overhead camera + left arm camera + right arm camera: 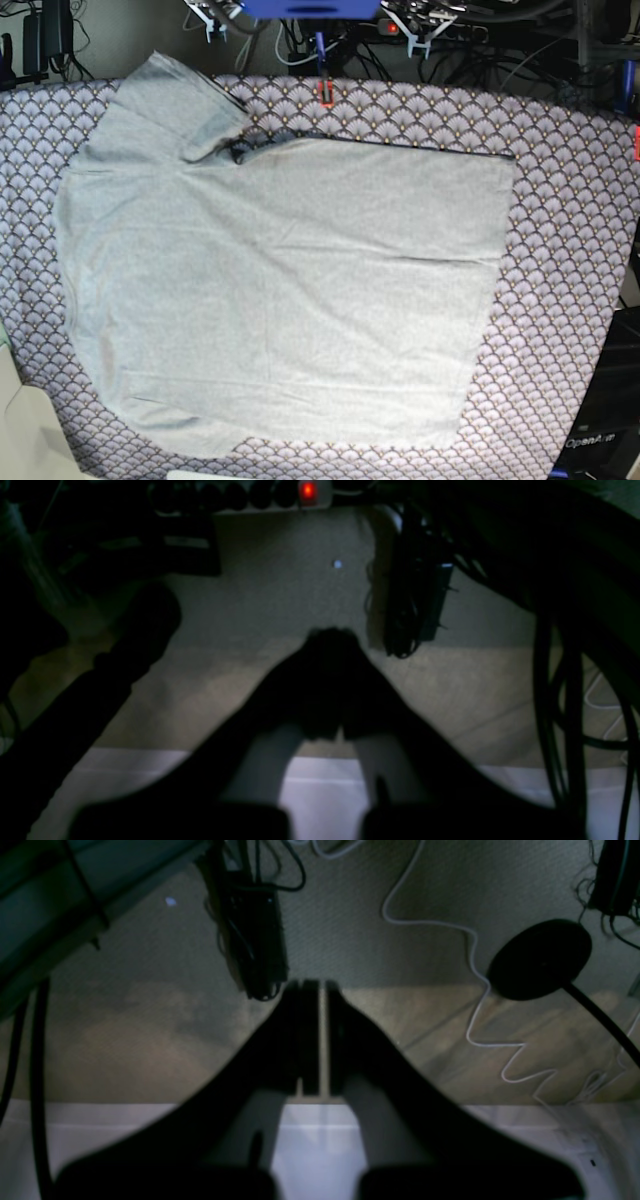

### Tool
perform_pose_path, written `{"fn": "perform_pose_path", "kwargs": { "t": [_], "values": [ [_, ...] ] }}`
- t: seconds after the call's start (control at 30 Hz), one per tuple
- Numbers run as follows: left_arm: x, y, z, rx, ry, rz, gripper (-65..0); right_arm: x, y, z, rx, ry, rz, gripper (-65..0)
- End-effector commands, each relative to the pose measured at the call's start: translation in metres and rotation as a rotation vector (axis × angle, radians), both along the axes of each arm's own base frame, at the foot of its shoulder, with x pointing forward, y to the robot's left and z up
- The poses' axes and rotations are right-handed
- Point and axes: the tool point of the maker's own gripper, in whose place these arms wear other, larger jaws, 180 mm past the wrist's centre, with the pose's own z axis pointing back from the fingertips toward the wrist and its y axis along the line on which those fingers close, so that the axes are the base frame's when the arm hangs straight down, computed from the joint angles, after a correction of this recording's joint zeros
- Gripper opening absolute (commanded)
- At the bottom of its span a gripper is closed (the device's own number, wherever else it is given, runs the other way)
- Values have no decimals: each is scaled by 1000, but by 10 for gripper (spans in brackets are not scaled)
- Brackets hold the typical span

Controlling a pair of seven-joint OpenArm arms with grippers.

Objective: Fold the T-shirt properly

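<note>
Scalloped purple-white cloth is showing widest around three o'clock, where we are seeing open room. Our left gripper and right gripper are hanging off-table, fingers pressed together. We are seeing the grey T-shirt lying flat, centre-left, one sleeve sticking out at eleven o'clock.

My right claw points out past a pale white edge at the bottom of my sight, toward the floor beyond. The two dark fingers stand nearly together, only a thin bright slit between them, and nothing sits in that slit. A white cable snakes down the floor on the right. Beside it lies a round black disc on a dark stem. A black box with wires hangs ahead of my fingertips.
</note>
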Motion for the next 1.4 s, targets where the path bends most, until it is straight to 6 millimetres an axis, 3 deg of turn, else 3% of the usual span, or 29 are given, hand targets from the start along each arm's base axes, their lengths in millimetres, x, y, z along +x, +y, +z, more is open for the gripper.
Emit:
{"fn": "perform_pose_path", "kwargs": {
  "t": [0.0, 0.77, 0.87, 1.03, 1.37],
  "values": [
    [0, -1, 0, 0, 0, 0, -650, -2, 2, 0, 11, 2, 2, -650],
    [1, -2, 0, -2, -3, 0, -650, -2, 2, 0, 11, 0, 3, -650],
    [11, 0, 1, -7, -80, 0, -650, 5, 1, 0, 9, -51, 0, -650],
    [11, -2, 5, -16, -195, -7, -650, 3, -1, 3, 3, -134, -2, -650],
    [3, 7, 11, -65, -268, 16, -650, -18, -11, 18, -20, -326, 6, -650]
  ]
}}
